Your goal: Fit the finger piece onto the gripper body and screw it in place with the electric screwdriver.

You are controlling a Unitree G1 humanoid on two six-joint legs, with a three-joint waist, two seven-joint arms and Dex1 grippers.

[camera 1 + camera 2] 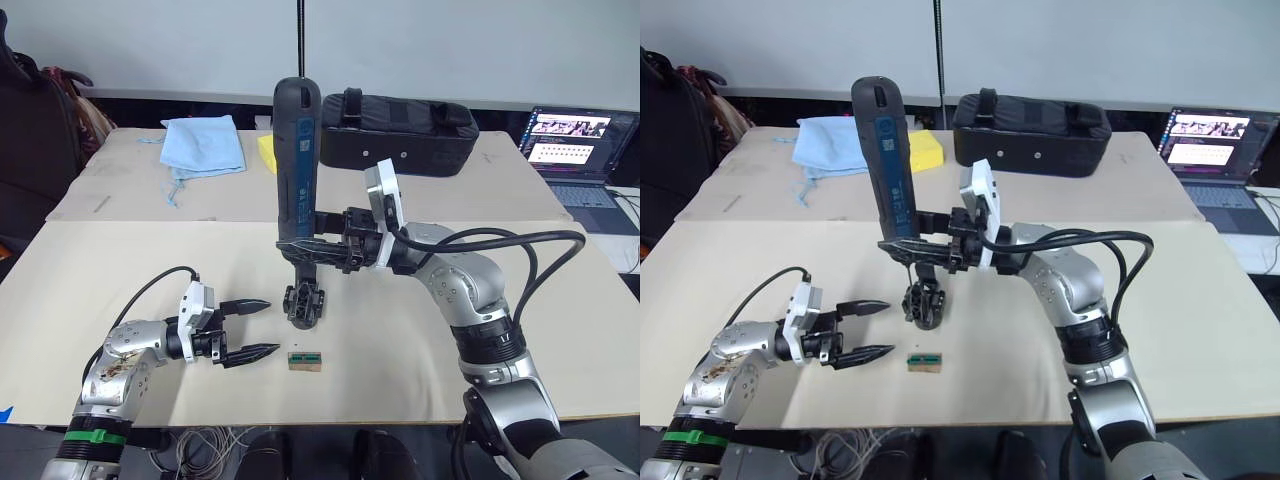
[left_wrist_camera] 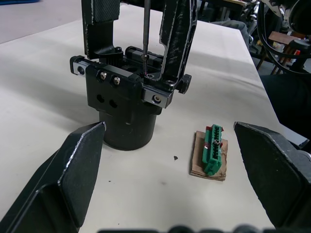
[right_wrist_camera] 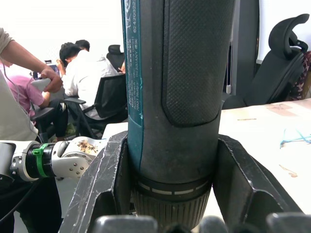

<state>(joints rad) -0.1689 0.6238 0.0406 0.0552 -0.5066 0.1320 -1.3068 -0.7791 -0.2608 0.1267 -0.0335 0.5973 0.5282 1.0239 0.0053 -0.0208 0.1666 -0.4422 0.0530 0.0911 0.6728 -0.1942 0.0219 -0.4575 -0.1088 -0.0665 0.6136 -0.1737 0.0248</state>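
Observation:
The electric screwdriver point(image 1: 297, 160) stands upright with my right gripper point(image 1: 300, 250) shut on its lower end. Its thin bit point(image 2: 146, 34) runs down to a screw on top of the gripper body point(image 2: 124, 102), which sits on the table point(image 1: 420, 380) near the middle. A black finger piece point(image 2: 177, 43) stands upright on the body right beside the bit, and another upright black piece point(image 2: 99, 24) stands on the bit's other side. My left gripper point(image 1: 272, 326) hovers low, open and holding nothing, just left of the body.
A small green-topped block point(image 1: 305, 359) lies in front of the gripper body. At the back are a black case point(image 1: 395, 130), a blue cloth point(image 1: 203, 145) and a yellow sponge point(image 1: 923, 150). A laptop point(image 1: 580, 150) sits far right. Seated people point(image 3: 82, 73) are beyond the table.

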